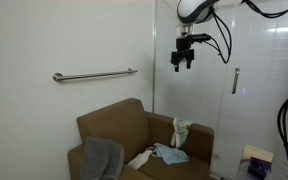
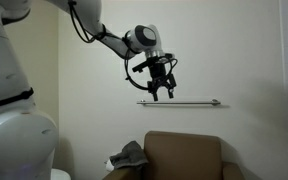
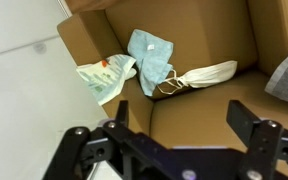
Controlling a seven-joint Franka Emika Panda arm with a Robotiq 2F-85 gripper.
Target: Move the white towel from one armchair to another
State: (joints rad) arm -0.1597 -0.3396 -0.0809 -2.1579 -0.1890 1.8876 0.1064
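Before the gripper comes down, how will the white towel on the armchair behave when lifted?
The white towel lies crumpled in folds, so it is probably floppy and will sag. It looks thin, so likely light. It seems to touch the blue cloth, which might drag along.

illumination: diffuse indoor light, no hard shadows. in an exterior view the wall reads bright and neutral white, and the rail casts only a faint shadow below it. in an exterior view the wall reads dimmer with a yellow cast, and the robot body in the foreground is soft. wrist view: the claw is dark and unfocused, the armchair is acceptably sharp, and the pale surface is near overexposure. all views are low resolution.
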